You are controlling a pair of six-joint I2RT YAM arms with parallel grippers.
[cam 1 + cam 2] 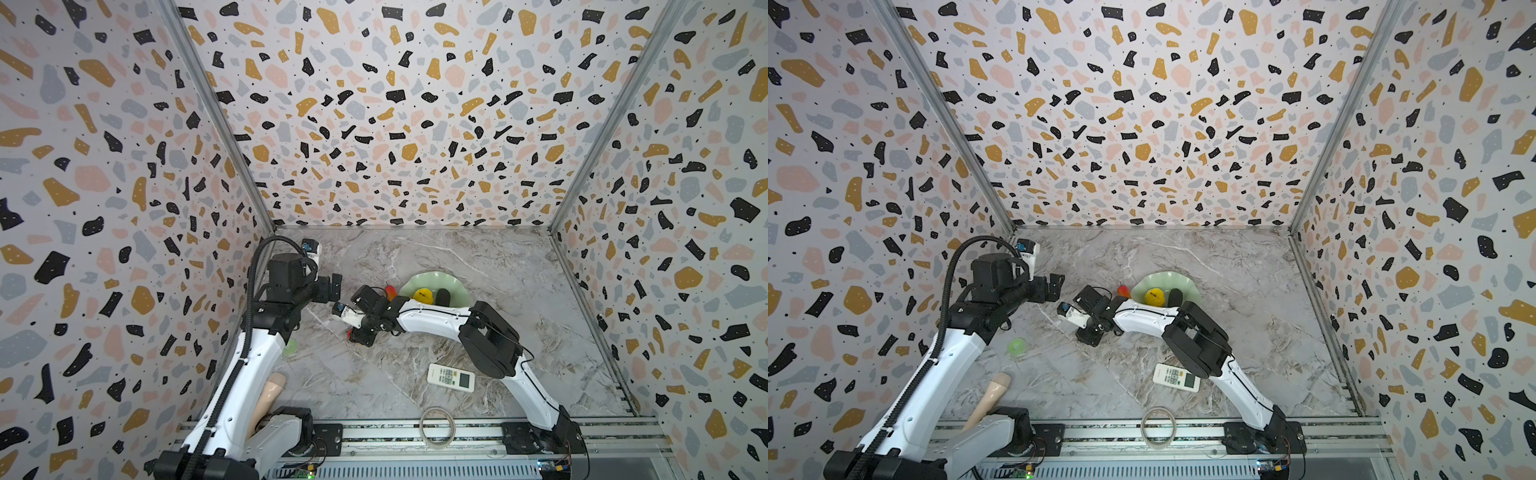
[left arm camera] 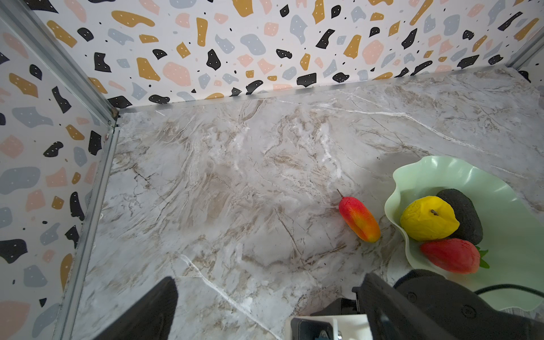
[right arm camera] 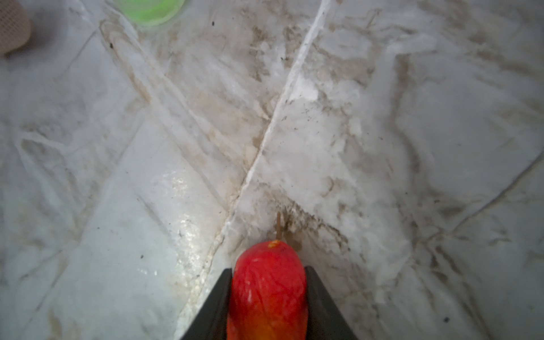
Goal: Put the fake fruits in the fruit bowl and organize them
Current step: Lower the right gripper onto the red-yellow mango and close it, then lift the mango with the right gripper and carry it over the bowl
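The pale green fruit bowl (image 1: 436,277) (image 2: 441,173) stands mid-table and holds the lumpy yellow fruit (image 1: 423,296) (image 2: 426,219), the black oval (image 1: 443,296) (image 2: 463,206) and the strawberry (image 2: 450,254). My right arm hides the strawberry in both top views. One red-orange oval (image 1: 390,291) (image 2: 359,219) lies on the table just left of the bowl. My right gripper (image 3: 268,270) (image 1: 358,334) is shut on the other red-orange oval (image 3: 268,294), low over the table left of the bowl. My left gripper (image 2: 269,279) (image 1: 335,286) hangs open and holds nothing.
A white remote control (image 1: 451,377) lies near the front. A clear tape ring (image 1: 437,426) rests on the front rail. A small green disc (image 1: 1017,345) (image 3: 150,10) and a beige handle (image 1: 270,395) sit at the left. Patterned walls enclose three sides.
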